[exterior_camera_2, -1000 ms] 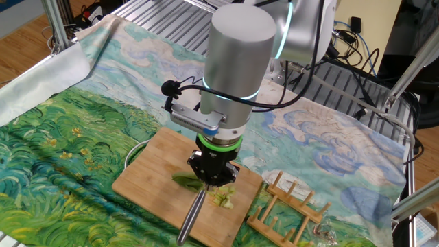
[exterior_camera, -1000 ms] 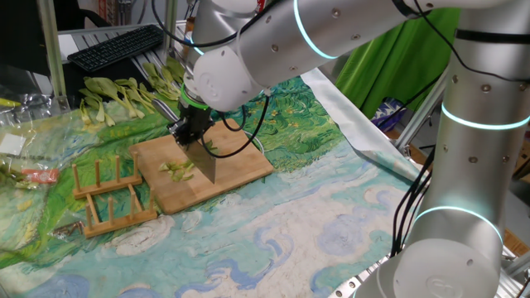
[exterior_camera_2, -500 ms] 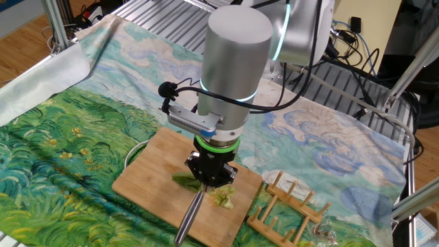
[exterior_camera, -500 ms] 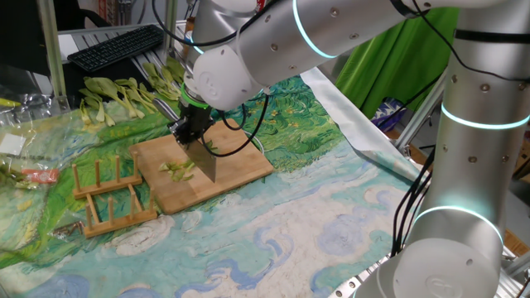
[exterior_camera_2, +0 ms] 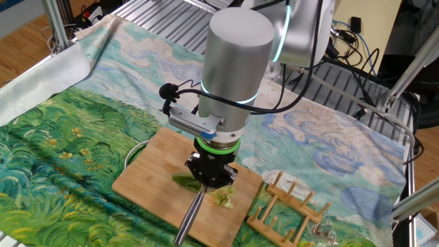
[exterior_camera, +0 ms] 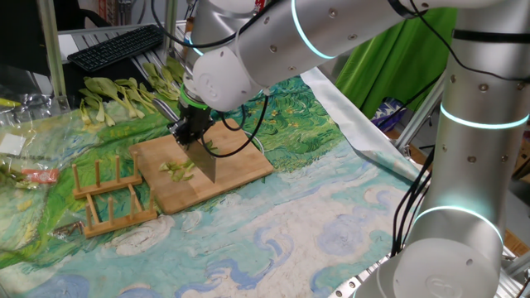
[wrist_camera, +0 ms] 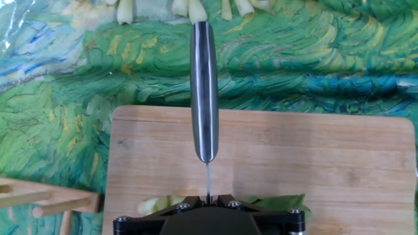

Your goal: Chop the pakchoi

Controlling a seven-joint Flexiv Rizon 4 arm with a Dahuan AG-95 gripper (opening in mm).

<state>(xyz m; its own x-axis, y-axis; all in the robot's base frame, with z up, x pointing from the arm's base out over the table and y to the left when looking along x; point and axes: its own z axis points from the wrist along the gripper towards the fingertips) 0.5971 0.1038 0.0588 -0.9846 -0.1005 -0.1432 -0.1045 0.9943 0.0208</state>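
My gripper (exterior_camera: 187, 132) is shut on a knife. Its grey blade (exterior_camera: 203, 162) stands edge-down on the wooden cutting board (exterior_camera: 240, 170). The pakchoi lies under the blade: pale cut pieces (exterior_camera: 177, 170) on one side, the dark green leaf (exterior_camera: 212, 147) on the other. In the other fixed view my gripper (exterior_camera_2: 211, 171) hangs over the leaf (exterior_camera_2: 183, 182) and pieces (exterior_camera_2: 223, 200), with the knife handle (exterior_camera_2: 188, 219) pointing at the camera. In the hand view the handle (wrist_camera: 204, 91) points away from my gripper (wrist_camera: 208, 198), with pieces (wrist_camera: 157, 204) left and leaf (wrist_camera: 274, 202) right.
A wooden rack (exterior_camera: 108, 197) stands beside the board, also in the other fixed view (exterior_camera_2: 288, 203). Several whole pakchoi stalks (exterior_camera: 124, 95) lie behind the board, near a keyboard (exterior_camera: 116, 45). A black cable (exterior_camera: 244, 136) hangs over the board. A painted cloth (exterior_camera: 315, 223) covers the table.
The arm has not moved; the knife stays held over the pakchoi on the board.
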